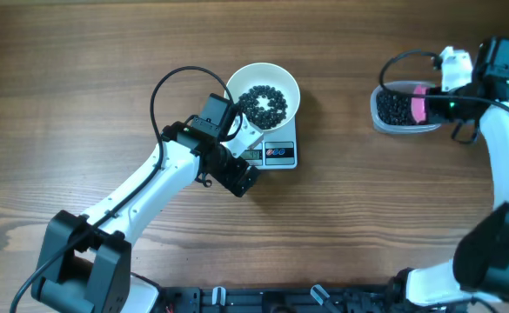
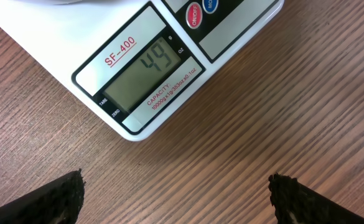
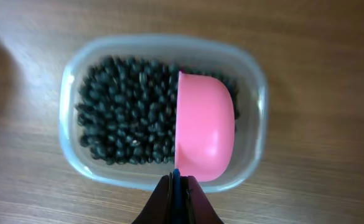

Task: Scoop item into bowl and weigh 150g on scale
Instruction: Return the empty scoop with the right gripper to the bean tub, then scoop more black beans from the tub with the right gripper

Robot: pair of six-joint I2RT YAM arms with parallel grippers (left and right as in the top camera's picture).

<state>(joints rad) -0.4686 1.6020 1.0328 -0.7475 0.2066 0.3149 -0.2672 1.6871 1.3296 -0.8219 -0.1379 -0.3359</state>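
On the brown wooden bench (image 1: 80, 69) we note the small flat white rectangular kitchen scale (image 2: 57, 43) near the middle. The round plain white bowl (image 1: 292, 94) is seated on it and covers most of its top. A loose dark heap of tiny round black beans (image 1: 263, 104) lies in the bowl's bottom. The scale's grey display (image 2: 141, 71) reads 49, and a red and a blue button sit beside it on the front edge. The left claw (image 2: 175, 194) hangs low over bare bench just in front of the scale, its two black fingers (image 2: 57, 199) spread wide, holding nothing and clear of the scale. Well off to the right stands a clear rounded-rectangular plastic tub (image 3: 66, 124), more of the same beans covering its floor. The right claw (image 3: 177, 180) is pinched tight on the near edge of a small pink plastic scoop (image 3: 205, 127). The scoop sits over the tub's right half in the wrist view, its rounded back turned towards that camera. Whether the scoop's lip touches the beans we cannot tell, nor whether it carries any.
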